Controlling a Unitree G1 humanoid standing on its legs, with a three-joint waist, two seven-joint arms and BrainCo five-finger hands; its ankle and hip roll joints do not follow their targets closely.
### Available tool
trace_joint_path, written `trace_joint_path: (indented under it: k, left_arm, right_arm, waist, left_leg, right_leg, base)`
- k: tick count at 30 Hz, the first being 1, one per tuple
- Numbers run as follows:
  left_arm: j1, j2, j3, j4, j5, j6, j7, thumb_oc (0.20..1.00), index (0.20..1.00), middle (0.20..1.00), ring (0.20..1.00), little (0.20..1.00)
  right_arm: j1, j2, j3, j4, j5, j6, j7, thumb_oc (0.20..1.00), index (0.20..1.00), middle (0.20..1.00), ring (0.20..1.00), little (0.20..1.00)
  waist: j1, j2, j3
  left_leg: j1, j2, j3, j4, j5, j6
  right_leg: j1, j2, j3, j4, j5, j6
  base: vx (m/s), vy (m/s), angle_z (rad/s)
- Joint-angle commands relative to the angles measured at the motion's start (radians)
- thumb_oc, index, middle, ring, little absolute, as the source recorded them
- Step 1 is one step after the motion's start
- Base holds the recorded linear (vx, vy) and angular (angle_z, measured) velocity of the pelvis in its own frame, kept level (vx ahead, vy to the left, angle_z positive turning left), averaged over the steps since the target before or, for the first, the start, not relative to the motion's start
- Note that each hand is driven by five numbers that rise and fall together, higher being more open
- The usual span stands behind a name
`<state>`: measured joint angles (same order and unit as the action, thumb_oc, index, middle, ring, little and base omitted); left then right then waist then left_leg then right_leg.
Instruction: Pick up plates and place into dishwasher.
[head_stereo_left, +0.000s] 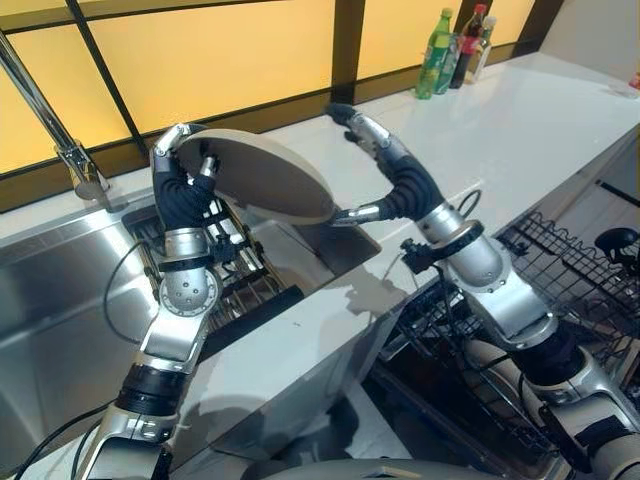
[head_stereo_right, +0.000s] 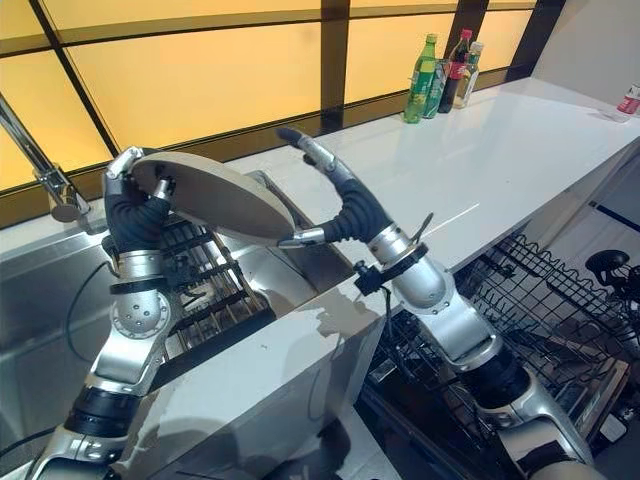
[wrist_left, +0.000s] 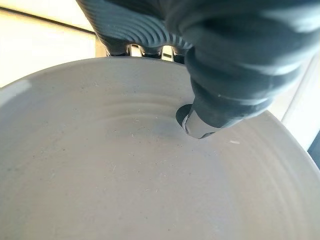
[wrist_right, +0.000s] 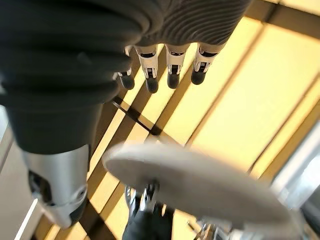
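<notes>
**Plate held above the sink, handover to the right hand pending**

While the left hand (head_stereo_left: 188, 170) keeps its fingers and thumb clamped on the plate (head_stereo_left: 262, 173) at the rim's 9 o'clock edge, the plate sits tilted in the air above the sink (head_stereo_left: 60, 300) and the dark rack (head_stereo_right: 205, 285) inside it. The left wrist view shows the thumb (wrist_left: 200, 125) pressed onto the plate's face, with the fingers curled behind the rim.

Going rightward, the right hand (head_stereo_left: 385, 165) waits at the plate's 3 o'clock edge, its fingers spread wide and straight, thumb low near the rim and the other fingers arching above. It does not appear to grip anything yet; the right wrist view shows a gap between its fingertips (wrist_right: 172, 80) and the plate.

The step in hand looks like a transfer from one hand to the other. The next move probably calls for the right hand to close on the free edge before the left lets go, then a swing toward the dishwasher basket (head_stereo_left: 560, 270), which stands open at 4 o'clock below the counter (head_stereo_right: 520, 130).

The counter's edge lies between plate and basket, so the plate must travel over it and down. The tap (head_stereo_left: 60, 135) at 9 o'clock and the bottles (head_stereo_right: 440, 70) at 1 o'clock stand well clear.
</notes>
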<state>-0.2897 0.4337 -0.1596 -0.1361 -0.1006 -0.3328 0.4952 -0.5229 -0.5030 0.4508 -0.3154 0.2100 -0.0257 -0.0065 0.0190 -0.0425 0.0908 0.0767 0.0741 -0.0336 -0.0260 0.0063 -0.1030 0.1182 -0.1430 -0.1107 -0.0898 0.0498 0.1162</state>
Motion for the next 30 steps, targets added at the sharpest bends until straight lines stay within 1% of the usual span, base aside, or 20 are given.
trace_joint_path:
  k: [1, 4, 6, 11, 17, 18, 19, 20, 25, 28, 30]
  left_arm:
    - [-0.131, 0.002, -0.050, -0.022, 0.024, -0.008, 0.016, 0.200, 0.200, 0.200, 0.200, 0.200]
    - [-0.142, 0.001, -0.064, -0.028, 0.020, 0.006, 0.017, 0.200, 0.200, 0.200, 0.200, 0.200]
    - [-0.146, 0.002, -0.069, -0.031, 0.019, 0.015, 0.021, 0.200, 0.200, 0.200, 0.200, 0.200]
    - [-0.147, 0.008, -0.074, -0.044, 0.017, 0.033, 0.027, 0.200, 0.200, 0.200, 0.200, 0.200]
    - [-0.160, 0.003, -0.094, -0.030, 0.017, 0.030, 0.028, 0.200, 0.200, 0.200, 0.200, 0.200]
    - [-0.160, 0.002, -0.094, -0.029, 0.016, 0.031, 0.027, 0.200, 0.200, 0.200, 0.200, 0.200]
    - [-0.160, 0.001, -0.093, -0.029, 0.015, 0.032, 0.027, 0.200, 0.200, 0.200, 0.200, 0.200]
    - [-0.159, 0.000, -0.092, -0.029, 0.016, 0.032, 0.027, 0.200, 0.200, 0.200, 0.200, 0.200]
    - [-0.155, 0.004, -0.087, -0.030, 0.006, 0.032, 0.024, 0.200, 0.200, 0.200, 0.200, 0.200]
    - [-0.157, 0.002, -0.087, -0.027, 0.005, 0.029, 0.019, 0.200, 0.200, 0.200, 0.200, 0.200]
    - [-0.157, 0.000, -0.086, -0.022, 0.005, 0.026, 0.016, 0.200, 0.200, 0.200, 0.200, 0.200]
  right_arm:
    - [-0.118, 0.030, 0.036, -0.038, 0.027, 0.025, 0.001, 1.000, 1.000, 1.000, 1.000, 1.000]
    - [-0.136, 0.048, 0.071, -0.031, 0.031, 0.047, -0.014, 1.000, 1.000, 1.000, 1.000, 1.000]
    - [-0.143, 0.057, 0.088, -0.024, -0.039, 0.066, -0.044, 1.000, 1.000, 1.000, 1.000, 1.000]
    - [-0.156, 0.066, 0.124, -0.012, -0.055, 0.125, -0.046, 1.000, 1.000, 1.000, 1.000, 1.000]
    - [-0.181, 0.088, 0.136, 0.013, -0.068, 0.160, -0.120, 1.000, 1.000, 1.000, 1.000, 1.000]
    - [-0.183, 0.091, 0.136, 0.019, -0.072, 0.170, -0.128, 0.636, 0.636, 0.636, 0.636, 0.636]
    - [-0.184, 0.093, 0.136, 0.025, -0.066, 0.172, -0.136, 0.247, 0.247, 0.247, 0.247, 0.247]
    - [-0.183, 0.093, 0.134, 0.025, -0.060, 0.175, -0.139, 0.200, 0.200, 0.200, 0.200, 0.200]
    - [-0.175, 0.091, 0.118, 0.031, -0.056, 0.190, -0.145, 0.200, 0.200, 0.200, 0.200, 0.200]
    - [-0.173, 0.087, 0.117, 0.036, -0.064, 0.189, -0.121, 0.200, 0.200, 0.200, 0.200, 0.200]
    - [-0.178, 0.082, 0.118, 0.035, -0.064, 0.200, -0.105, 0.200, 0.200, 0.200, 0.200, 0.200]
  waist:
    - [0.044, 0.010, -0.065]
    - [0.049, 0.009, -0.065]
    - [0.051, 0.010, -0.066]
    - [0.059, 0.012, -0.066]
    - [0.065, 0.014, -0.064]
    - [0.067, 0.014, -0.064]
    - [0.067, 0.015, -0.065]
    - [0.068, 0.015, -0.065]
    - [0.071, 0.014, -0.067]
    - [0.072, 0.013, -0.066]
    - [0.073, 0.011, -0.065]
  left_leg:
    - [-0.024, 0.012, -0.019, 0.031, -0.057, 0.019]
    - [-0.023, 0.012, -0.021, 0.028, -0.056, 0.019]
    - [-0.023, 0.012, -0.022, 0.027, -0.055, 0.018]
    - [-0.025, 0.012, -0.022, 0.026, -0.052, 0.017]
    - [-0.022, 0.010, -0.031, 0.020, -0.052, 0.016]
    - [-0.022, 0.010, -0.032, 0.021, -0.052, 0.016]
    - [-0.021, 0.010, -0.032, 0.019, -0.052, 0.016]
    - [-0.021, 0.010, -0.033, 0.018, -0.051, 0.016]
    - [-0.022, 0.007, -0.035, 0.017, -0.050, 0.019]
    - [-0.024, 0.005, -0.039, 0.019, -0.052, 0.020]
    - [-0.024, 0.003, -0.041, 0.019, -0.053, 0.022]
  right_leg:
    - [-0.032, -0.019, 0.001, 0.161, -0.134, 0.019]
    - [-0.029, -0.018, -0.002, 0.160, -0.134, 0.019]
    - [-0.028, -0.020, -0.005, 0.157, -0.132, 0.020]
    - [-0.026, -0.026, -0.012, 0.151, -0.127, 0.024]
    - [-0.021, -0.029, -0.014, 0.145, -0.124, 0.026]
    - [-0.021, -0.031, -0.016, 0.145, -0.124, 0.027]
    - [-0.021, -0.032, -0.016, 0.144, -0.123, 0.029]
    - [-0.020, -0.032, -0.015, 0.143, -0.122, 0.029]
    - [-0.021, -0.036, -0.016, 0.143, -0.119, 0.032]
    - [-0.022, -0.039, -0.018, 0.145, -0.121, 0.033]
    - [-0.021, -0.038, -0.017, 0.146, -0.121, 0.033]
  base:
    - [0.00, 0.000, 0.00]
    - [0.00, 0.000, 0.00]
    - [0.00, 0.000, 0.00]
    - [0.00, 0.000, 0.00]
    - [0.00, 0.000, 0.00]
    - [0.00, 0.000, 0.00]
    - [0.00, 0.000, 0.00]
    - [0.00, 0.000, 0.00]
    - [0.00, 0.000, 0.00]
    - [0.00, 0.000, 0.00]
    - [0.00, 0.000, 0.00]
